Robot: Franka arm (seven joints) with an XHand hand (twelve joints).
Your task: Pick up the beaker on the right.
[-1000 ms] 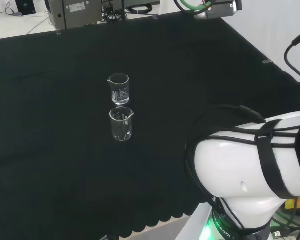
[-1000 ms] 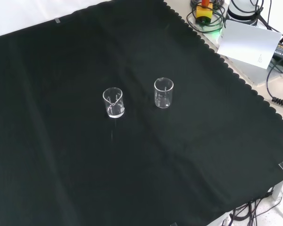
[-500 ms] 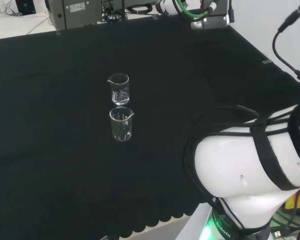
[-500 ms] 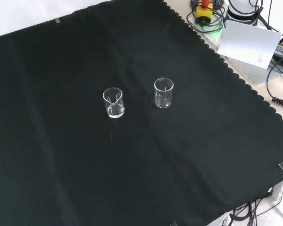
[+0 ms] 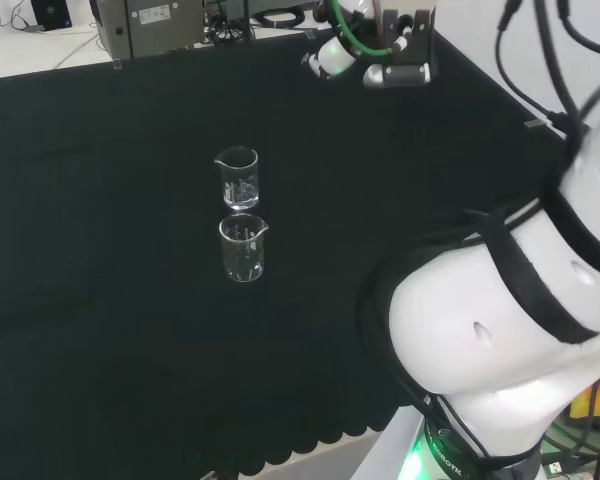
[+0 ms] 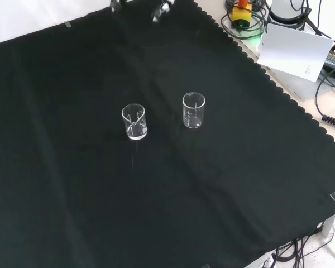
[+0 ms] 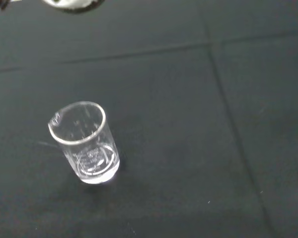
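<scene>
A robotics laboratory bench. Indicated by: a black cloth [image 6: 89, 201] with a scalloped edge laid over the bench; two clear glass beakers [image 6: 134, 121] standing on it; loose cables [image 6: 330, 84], a white box [image 6: 295, 50] and a yellow-and-red switch unit [image 6: 242, 12] beside the cloth; grey equipment [image 5: 165, 22] at the far edge in the head view.

- Two clear beakers stand on the cloth: in the front view one to the left [image 6: 134, 121] and one to the right [image 6: 193, 110], apart from each other; in the head view one stands behind the other.
- One black cloth [image 6: 72, 195] covers the bench.
- One white card [image 6: 295, 51] stands off the cloth's edge in the front view.
</scene>
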